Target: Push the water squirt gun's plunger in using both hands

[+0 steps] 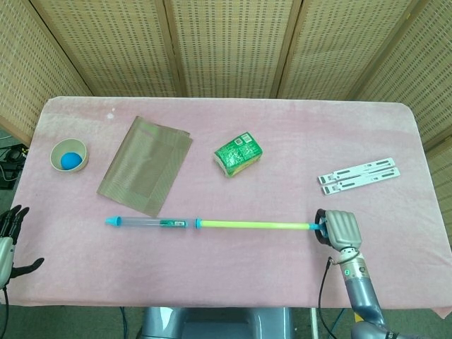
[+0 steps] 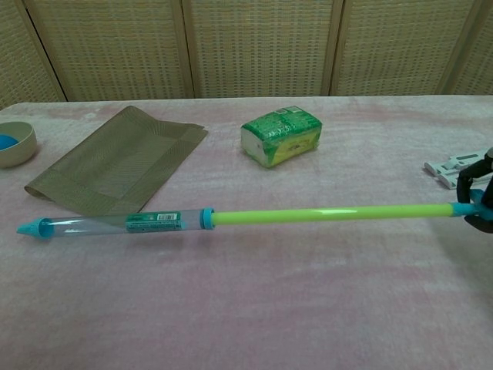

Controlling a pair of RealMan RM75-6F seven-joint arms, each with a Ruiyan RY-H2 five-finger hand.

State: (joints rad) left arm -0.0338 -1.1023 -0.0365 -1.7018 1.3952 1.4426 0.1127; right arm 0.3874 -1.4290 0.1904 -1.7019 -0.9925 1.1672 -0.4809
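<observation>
The water squirt gun reaches across the pink table, its right end held up: a clear barrel (image 1: 152, 223) (image 2: 115, 224) with a cyan nozzle at its left end, and a long yellow-green plunger rod (image 1: 254, 226) (image 2: 331, 213) drawn far out to the right. My right hand (image 1: 336, 229) (image 2: 476, 197) grips the cyan end of the plunger, its fingers curled round it. My left hand (image 1: 10, 239) hangs off the table's left front corner, fingers spread, holding nothing, far from the barrel.
A brown woven mat (image 1: 145, 164) lies just behind the barrel. A green packet (image 1: 239, 154) sits mid-table, a small bowl with a blue ball (image 1: 68, 155) at the far left, and a white folding stand (image 1: 359, 175) behind my right hand.
</observation>
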